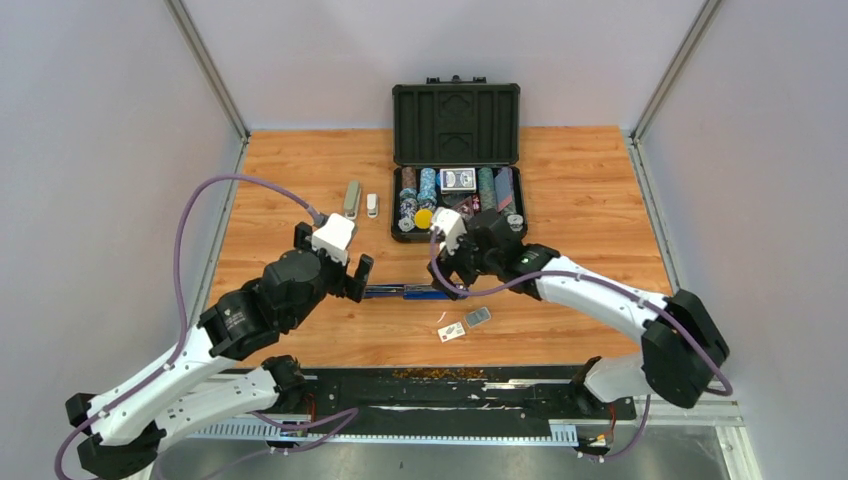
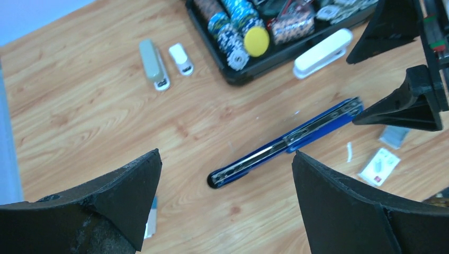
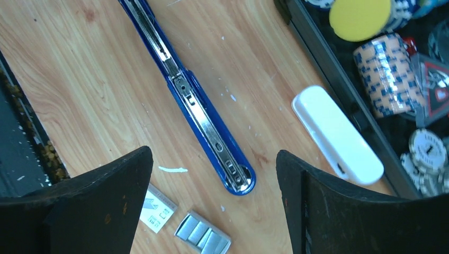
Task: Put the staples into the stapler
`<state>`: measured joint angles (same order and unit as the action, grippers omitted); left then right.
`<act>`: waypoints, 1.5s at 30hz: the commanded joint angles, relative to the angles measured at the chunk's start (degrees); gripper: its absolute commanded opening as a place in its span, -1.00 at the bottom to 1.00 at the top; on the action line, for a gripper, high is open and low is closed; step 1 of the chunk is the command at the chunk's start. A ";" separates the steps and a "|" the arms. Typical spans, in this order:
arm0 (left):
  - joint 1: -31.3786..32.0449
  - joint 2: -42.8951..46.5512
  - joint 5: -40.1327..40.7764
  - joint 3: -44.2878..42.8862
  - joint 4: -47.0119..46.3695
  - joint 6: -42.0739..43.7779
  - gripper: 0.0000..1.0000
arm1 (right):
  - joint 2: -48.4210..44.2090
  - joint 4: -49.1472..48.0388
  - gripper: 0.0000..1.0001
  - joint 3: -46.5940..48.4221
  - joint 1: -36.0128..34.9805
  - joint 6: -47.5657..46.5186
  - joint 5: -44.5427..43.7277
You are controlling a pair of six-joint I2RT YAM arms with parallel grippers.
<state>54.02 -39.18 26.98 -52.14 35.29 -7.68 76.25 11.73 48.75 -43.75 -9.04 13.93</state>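
The blue stapler [image 1: 405, 291] lies opened out flat on the wood, its silver rail facing up [image 3: 196, 106]. Its left end sits below and between my left gripper's [image 2: 226, 155] wide-open fingers, which hold nothing. My right gripper [image 3: 213, 152] hovers open and empty over the stapler's rounded right end. The staples [image 3: 203, 234], a small silvery ribbed block, lie on the table just past that end, seen from above [image 1: 478, 317] and at the left wrist view's right edge [image 2: 394, 136].
A tiny white box [image 3: 158, 209] lies beside the staples. A white stapler [image 3: 336, 135] rests against the open black case [image 1: 456, 120] of poker chips. A grey-olive stapler [image 2: 152, 63] and a small white one [image 2: 181, 58] lie at the back left.
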 commanded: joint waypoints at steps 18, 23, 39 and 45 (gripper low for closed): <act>-1.52 15.35 9.03 9.47 -8.15 3.30 1.00 | 31.15 13.96 0.32 25.23 -9.45 -7.20 -9.33; -2.28 14.63 7.25 9.34 -8.17 3.34 1.00 | 27.19 13.04 0.35 22.47 -9.14 -7.00 -9.59; -5.27 13.86 3.46 9.34 -8.41 3.23 1.00 | 19.34 12.71 0.33 17.81 5.37 -13.83 -12.60; -5.92 13.25 2.01 9.25 -8.46 3.20 1.00 | 23.09 12.69 0.20 19.00 8.22 -14.48 -13.16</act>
<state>48.64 -25.32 30.39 -42.68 29.32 -4.80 97.49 25.50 66.67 -36.47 -21.47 1.89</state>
